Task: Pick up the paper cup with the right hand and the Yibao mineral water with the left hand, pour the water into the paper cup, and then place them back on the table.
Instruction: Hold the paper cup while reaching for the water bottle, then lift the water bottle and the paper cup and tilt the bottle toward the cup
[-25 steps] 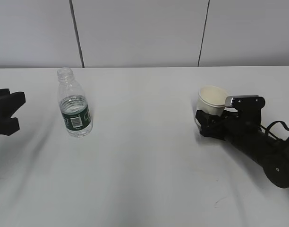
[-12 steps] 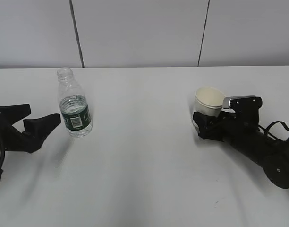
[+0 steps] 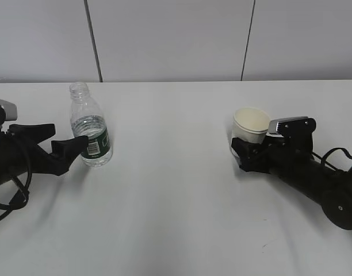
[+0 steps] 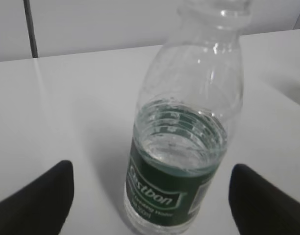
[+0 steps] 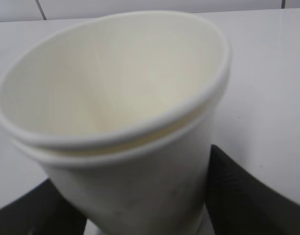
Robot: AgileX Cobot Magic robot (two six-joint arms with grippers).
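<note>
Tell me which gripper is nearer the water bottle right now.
Left. The left gripper has its jaws open right beside the water bottle; the right gripper is far across the table, around the paper cup.

Black arms (image 3: 314,178), silver-grey plates (image 3: 288,123)

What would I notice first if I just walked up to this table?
Probably the clear water bottle with its dark green label, standing uncapped on the left of the white table, with the left tool open right beside it. On the right, a cream paper cup sits tilted between the fingers of the right tool.
</note>
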